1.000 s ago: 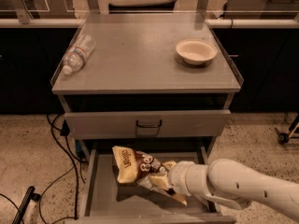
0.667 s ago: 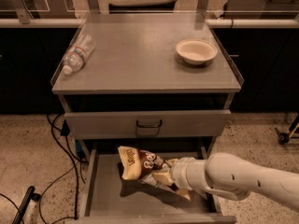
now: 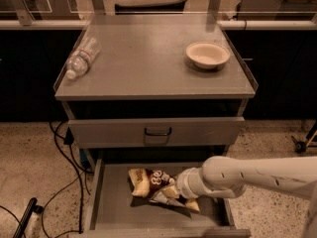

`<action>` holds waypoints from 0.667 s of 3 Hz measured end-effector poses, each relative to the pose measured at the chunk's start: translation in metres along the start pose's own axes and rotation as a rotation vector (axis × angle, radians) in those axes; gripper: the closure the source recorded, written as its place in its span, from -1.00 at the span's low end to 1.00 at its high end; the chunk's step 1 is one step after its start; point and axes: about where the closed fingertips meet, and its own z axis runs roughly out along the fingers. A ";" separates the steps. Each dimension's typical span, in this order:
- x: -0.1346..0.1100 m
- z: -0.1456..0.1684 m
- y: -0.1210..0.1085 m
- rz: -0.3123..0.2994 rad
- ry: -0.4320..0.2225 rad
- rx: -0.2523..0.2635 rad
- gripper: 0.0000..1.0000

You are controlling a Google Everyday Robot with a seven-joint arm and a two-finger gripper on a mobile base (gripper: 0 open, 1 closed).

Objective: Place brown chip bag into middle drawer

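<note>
Brown chip bag in middle drawer, long axis 10-to-4 o'clock; gripper at its 4 o'clock end, jaws hidden, state cannot tell.

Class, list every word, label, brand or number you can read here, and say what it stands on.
On the brown chip bag: white lettering, too blurred to read.
On the clear bottle: label too blurred to read.
No other text shows.
The gripper sits at the bag's right end, inside the middle drawer.
</note>
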 end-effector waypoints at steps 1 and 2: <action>-0.001 0.027 -0.018 -0.020 0.050 -0.001 1.00; -0.009 0.046 -0.038 -0.037 0.057 0.016 1.00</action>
